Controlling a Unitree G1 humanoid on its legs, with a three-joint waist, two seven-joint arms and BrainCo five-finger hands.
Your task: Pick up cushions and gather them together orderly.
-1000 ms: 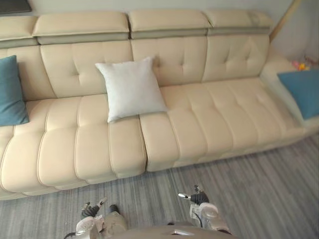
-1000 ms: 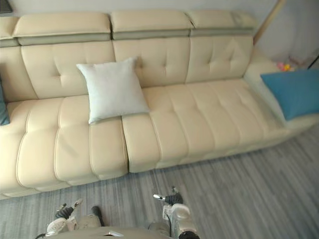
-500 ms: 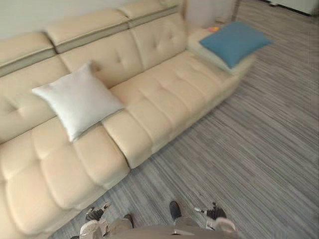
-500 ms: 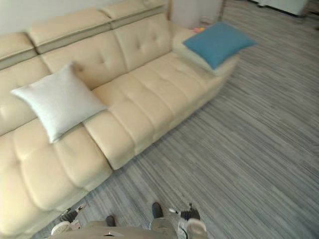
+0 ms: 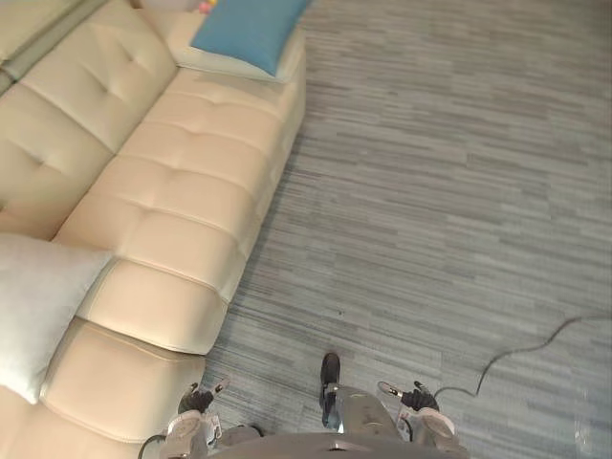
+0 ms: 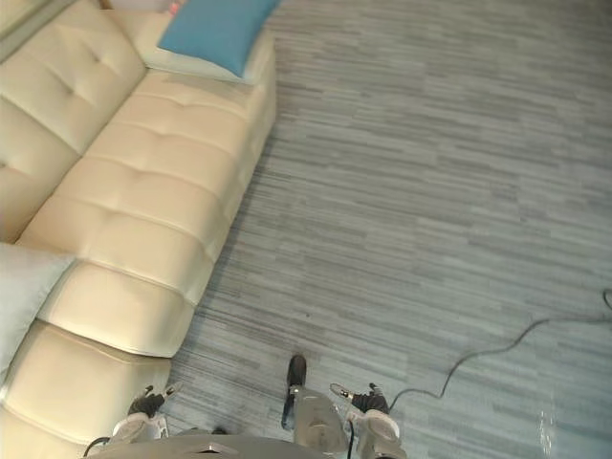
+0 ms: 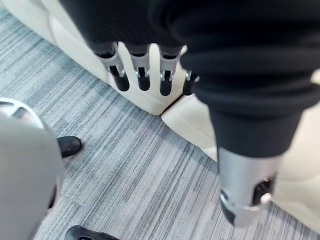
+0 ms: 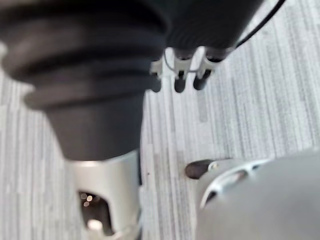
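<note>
Left eye view: a cream tufted sofa (image 5: 182,182) runs along the left side from near to far. The grey striped floor (image 5: 430,191) takes the middle and right.
Blue cushion (image 5: 247,29): at the far end of the sofa, lying flat on a raised cream end pad (image 5: 229,65) and touching it.
White cushion (image 5: 33,306): near left, on the sofa seat, cut by the left edge of the view. One corner points right across the seat.
Cushion spacing: well apart, with several tufted seat sections between them.
Left hand (image 7: 141,72): low at near left, over the floor just beside the sofa's near front edge. In the left wrist view the fingers are straight, side by side and pointing down, with nothing in them. The thumb is apart from the row and also clear. Past the fingertips are the sofa's front edge and a seam between two seat sections.
Right hand (image 8: 181,70): low at near right of centre, over bare floor. In the right wrist view the fingers hang straight and are empty.
Hands vs cushions: both hands are clear of both cushions. The white cushion is the nearer one, on the left hand's side. The blue cushion is far off.
</note>
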